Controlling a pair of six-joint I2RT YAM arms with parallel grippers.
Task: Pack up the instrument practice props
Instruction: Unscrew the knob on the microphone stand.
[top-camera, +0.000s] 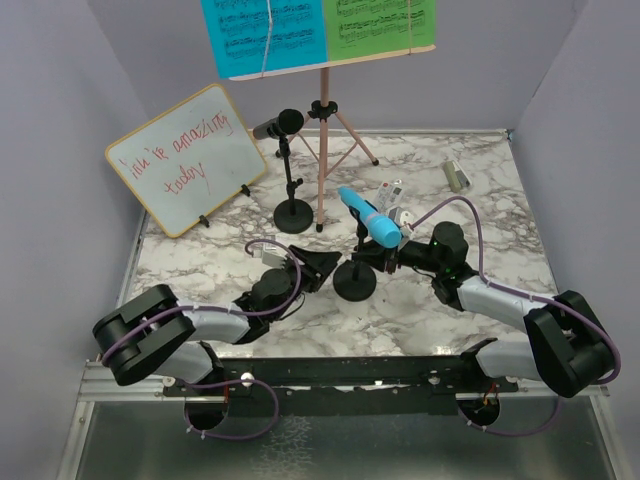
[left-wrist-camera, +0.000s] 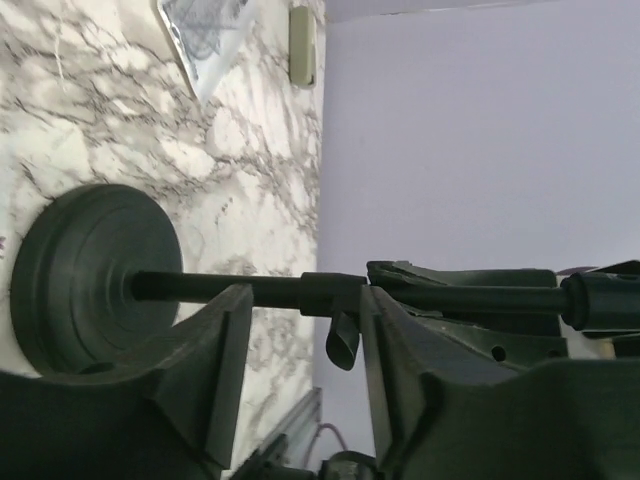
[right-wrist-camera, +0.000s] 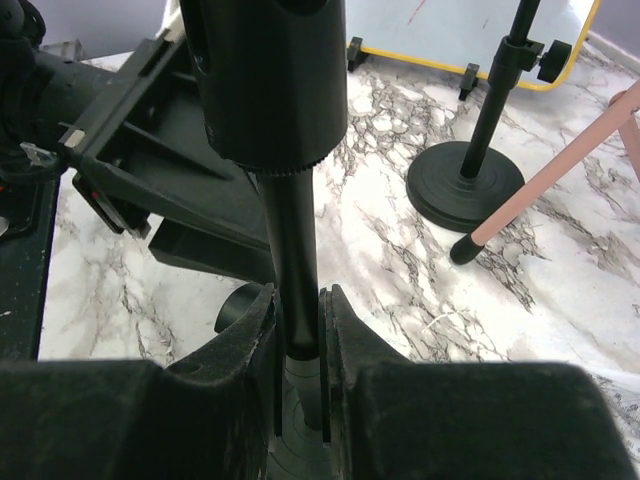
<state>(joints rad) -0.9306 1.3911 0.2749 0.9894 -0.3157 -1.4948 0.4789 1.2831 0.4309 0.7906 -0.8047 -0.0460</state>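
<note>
The near black mic holder (top-camera: 355, 281) stands on its round base with the blue microphone (top-camera: 370, 219) resting in its clip. My right gripper (top-camera: 392, 257) is shut on the holder's thin pole (right-wrist-camera: 298, 235), jaws pressed on both sides well above the base. From the left, my left gripper (top-camera: 328, 266) stands open, its fingers (left-wrist-camera: 228, 330) apart on either side of the knob on the same pole (left-wrist-camera: 220, 288), well above the round base (left-wrist-camera: 80, 285). Behind stand the second mic holder (top-camera: 293, 212) with the black microphone (top-camera: 281, 124) and the pink tripod music holder (top-camera: 322, 150) with blue (top-camera: 262, 32) and green music sheets (top-camera: 380, 22).
A yellow-framed whiteboard (top-camera: 185, 158) leans at the back left. A small grey-green block (top-camera: 457, 175) lies at the back right, and a small white object (top-camera: 392, 194) lies behind the blue microphone. Grey walls close three sides. A pink tripod leg (right-wrist-camera: 560, 170) runs close to the second holder's base (right-wrist-camera: 465, 185).
</note>
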